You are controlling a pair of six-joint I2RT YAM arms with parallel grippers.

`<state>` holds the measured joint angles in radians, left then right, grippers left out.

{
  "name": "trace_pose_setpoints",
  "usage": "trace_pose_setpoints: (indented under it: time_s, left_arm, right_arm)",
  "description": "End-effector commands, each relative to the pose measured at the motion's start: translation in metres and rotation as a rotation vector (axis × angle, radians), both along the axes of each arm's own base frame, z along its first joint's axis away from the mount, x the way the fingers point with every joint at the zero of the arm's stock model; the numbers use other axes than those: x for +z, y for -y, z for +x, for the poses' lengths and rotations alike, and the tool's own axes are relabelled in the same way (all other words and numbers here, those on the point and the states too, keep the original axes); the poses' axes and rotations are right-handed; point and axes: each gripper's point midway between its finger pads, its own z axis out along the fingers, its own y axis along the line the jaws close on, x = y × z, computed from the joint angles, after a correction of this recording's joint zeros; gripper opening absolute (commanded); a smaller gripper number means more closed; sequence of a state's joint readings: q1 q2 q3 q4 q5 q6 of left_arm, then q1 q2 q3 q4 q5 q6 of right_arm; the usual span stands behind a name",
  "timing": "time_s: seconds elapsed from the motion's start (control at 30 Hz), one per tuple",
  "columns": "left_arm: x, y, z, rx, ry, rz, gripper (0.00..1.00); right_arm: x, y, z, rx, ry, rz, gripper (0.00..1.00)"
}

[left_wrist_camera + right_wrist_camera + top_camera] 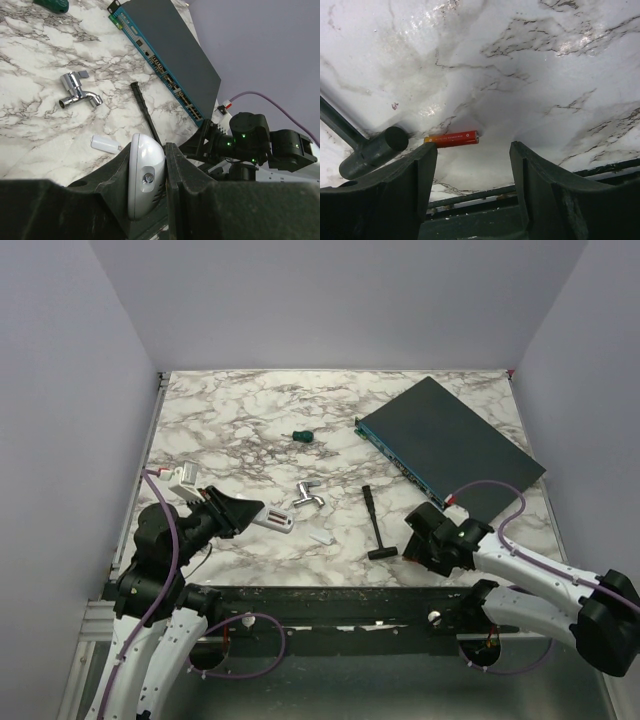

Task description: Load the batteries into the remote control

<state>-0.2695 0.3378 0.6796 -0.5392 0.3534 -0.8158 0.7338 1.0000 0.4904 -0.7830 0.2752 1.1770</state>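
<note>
Gripping the remote control by its long sides, the left claw is closed on it, one black finger pressed against each side. The white handset stands on edge between them, and its rounded end pokes out past the fingertips. From above, the remote control reaches out of the left claw toward the middle of the marble table. It is held well clear of the tabletop.

Just ahead of that claw lies a small white piece. A silver tap sits a little farther out. A thin black T-shaped tool lies beyond the remote's tip.

The right claw hangs low over the marble with its jaws spread and nothing between them. One orange-red battery lies flat on the table just past the fingertips, closer to the finger on the left of the wrist view and clear of both. The round head of the black tool rests just beside the battery's end. A dark teal box lies beyond the right claw.
</note>
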Motion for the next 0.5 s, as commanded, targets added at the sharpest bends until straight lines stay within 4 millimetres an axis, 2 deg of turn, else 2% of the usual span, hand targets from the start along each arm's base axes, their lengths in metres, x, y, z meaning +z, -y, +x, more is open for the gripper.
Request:
trace_pose_setpoints:
  time_s: [0.0,0.47]
  left_arm:
    - [0.0098,0.0031,-0.0001,-0.024,0.049,-0.010,0.00]
    - [0.0060,0.0033,-0.0009,-0.027,0.043,-0.006,0.00]
  right_arm:
    - [0.0007,-0.0040,0.0087,0.002,0.032,0.007,0.67]
    - [-0.0090,-0.0133,0.0123,0.036,0.016,0.018,0.67]
